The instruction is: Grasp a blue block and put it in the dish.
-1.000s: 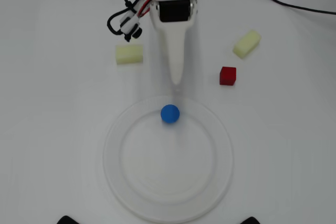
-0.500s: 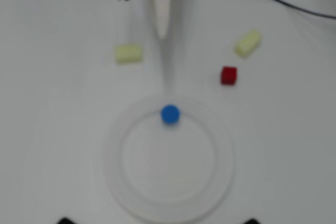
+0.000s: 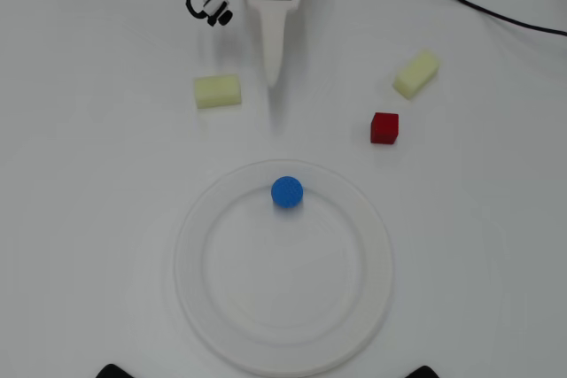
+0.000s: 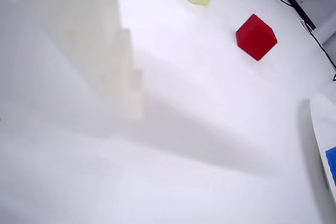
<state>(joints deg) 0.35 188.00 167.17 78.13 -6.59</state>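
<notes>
Blue textured cylinder block (image 3: 286,191) already seated inside large round white plate (image 3: 283,347), on its far inner rim, toward the counter's (image 3: 80,219) far edge. Placement judged complete; only arm retreat left. White jaws at the far edge, clear of the plate, holding nothing; width not discernible. Pale yellow rectangular blocks (image 3: 218,90) (image 3: 416,73) and small red cube (image 3: 384,127) beyond the plate, obstructing nothing.
</notes>
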